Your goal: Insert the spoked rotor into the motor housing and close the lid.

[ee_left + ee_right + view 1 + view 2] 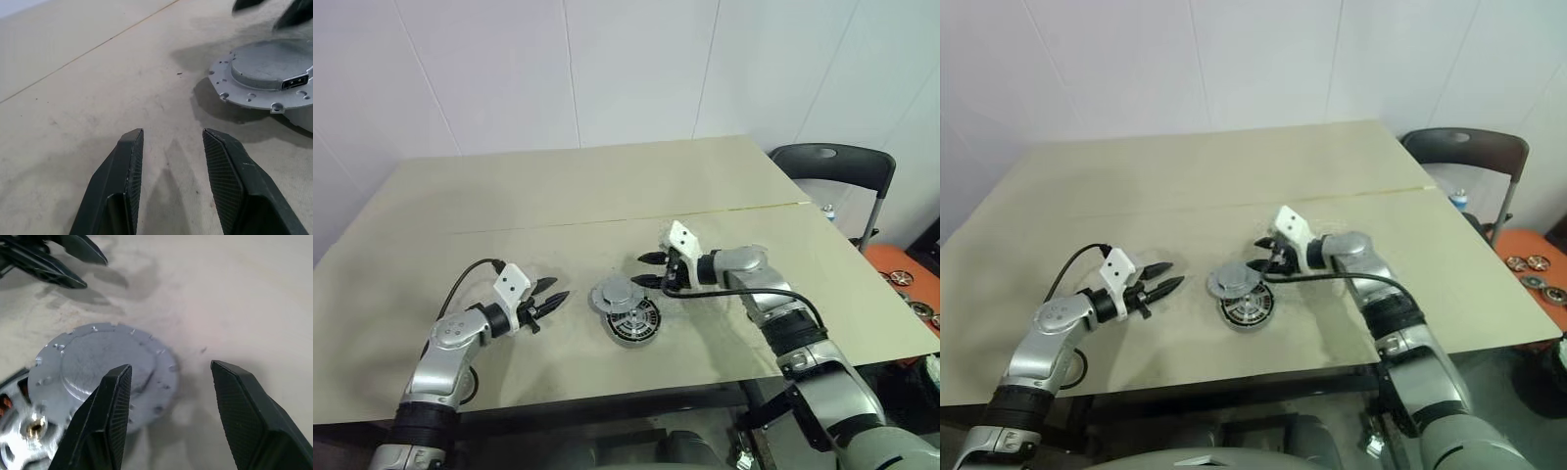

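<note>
Right wrist view shows the lid [105,372] lying askew, overlapping the motor housing [19,431] and partly on the table [607,196]. The right gripper [168,396] hangs empty above it, jaws well apart. The left gripper [548,299], beside the housing, is half open and holds nothing. Stiff, thin metal probably slides; pinch its notched rim. Copper windings show here, not in the left wrist view.

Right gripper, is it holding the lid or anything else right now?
Nothing is held. The right gripper is open above the lid, which rests partly on the motor housing.
</note>
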`<state>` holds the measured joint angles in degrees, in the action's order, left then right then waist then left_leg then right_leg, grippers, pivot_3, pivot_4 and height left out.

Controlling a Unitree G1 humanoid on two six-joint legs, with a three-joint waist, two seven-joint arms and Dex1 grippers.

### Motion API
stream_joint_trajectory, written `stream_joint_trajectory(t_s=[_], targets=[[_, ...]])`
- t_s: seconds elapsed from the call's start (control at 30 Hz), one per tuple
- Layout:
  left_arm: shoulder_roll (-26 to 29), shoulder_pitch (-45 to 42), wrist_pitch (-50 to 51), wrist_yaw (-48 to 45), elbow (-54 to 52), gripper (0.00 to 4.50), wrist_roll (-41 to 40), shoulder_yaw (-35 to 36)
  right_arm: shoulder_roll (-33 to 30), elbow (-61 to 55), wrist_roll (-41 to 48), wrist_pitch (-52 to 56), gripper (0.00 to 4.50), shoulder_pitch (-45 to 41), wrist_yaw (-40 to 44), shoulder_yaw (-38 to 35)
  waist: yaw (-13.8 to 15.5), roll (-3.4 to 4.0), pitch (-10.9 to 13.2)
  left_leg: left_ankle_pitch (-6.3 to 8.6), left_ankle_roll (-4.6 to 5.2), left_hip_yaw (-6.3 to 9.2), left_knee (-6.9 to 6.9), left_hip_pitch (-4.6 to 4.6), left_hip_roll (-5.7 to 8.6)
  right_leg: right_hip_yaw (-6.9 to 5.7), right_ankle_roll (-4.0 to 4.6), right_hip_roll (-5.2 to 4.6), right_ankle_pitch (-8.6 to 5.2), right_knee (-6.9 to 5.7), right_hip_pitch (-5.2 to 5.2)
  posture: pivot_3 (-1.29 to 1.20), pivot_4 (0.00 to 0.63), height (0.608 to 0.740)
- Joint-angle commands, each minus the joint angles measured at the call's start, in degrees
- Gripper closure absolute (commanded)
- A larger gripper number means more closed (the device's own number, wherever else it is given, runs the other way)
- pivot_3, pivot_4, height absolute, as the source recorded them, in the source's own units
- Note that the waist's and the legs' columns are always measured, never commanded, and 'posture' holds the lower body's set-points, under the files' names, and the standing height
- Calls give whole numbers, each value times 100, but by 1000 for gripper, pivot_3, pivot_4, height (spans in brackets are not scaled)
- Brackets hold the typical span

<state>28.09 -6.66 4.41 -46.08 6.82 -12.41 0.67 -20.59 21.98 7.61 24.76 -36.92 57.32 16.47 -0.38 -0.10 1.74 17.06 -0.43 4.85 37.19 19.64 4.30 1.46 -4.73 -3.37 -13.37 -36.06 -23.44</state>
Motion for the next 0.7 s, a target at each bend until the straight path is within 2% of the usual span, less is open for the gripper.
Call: stream_joint_trajectory(t_s=[0.03, 0.17, 0.37, 0.7], targets=[[33, -113, -69, -13, -55, 2446, 5, 16, 18, -732, 30, 515, 1221, 34, -19, 98, -2, 0, 0, 1, 1, 0, 0, 0, 1, 0, 0, 0, 0, 2, 0, 0, 0, 740], [46, -85, -60, -18, -59, 2446, 12, 18, 127, -1210, 210, 977, 14, 151, -65, 92, -14, 0, 0, 1, 2, 0, 0, 0, 0, -2, -1, 1, 0, 2, 1, 0, 0, 740], [19, -96, -51, -3, -41, 2446, 34, -7, 311, -1358, 54, 1075, 14, 206, -306, 278, -24, 0, 0, 1, 1, 0, 1, -5, -1, -4, -2, 4, 0, -1, 4, 0, 0, 740], [39, -71, -24, 1, -107, 2446, 32, 4, 771, -888, -235, 851, 14, 179, -996, 369, -21, 0, 0, 1, 1, 0, 0, -5, 0, -4, -2, 3, 0, 1, 4, 0, 0, 740]])
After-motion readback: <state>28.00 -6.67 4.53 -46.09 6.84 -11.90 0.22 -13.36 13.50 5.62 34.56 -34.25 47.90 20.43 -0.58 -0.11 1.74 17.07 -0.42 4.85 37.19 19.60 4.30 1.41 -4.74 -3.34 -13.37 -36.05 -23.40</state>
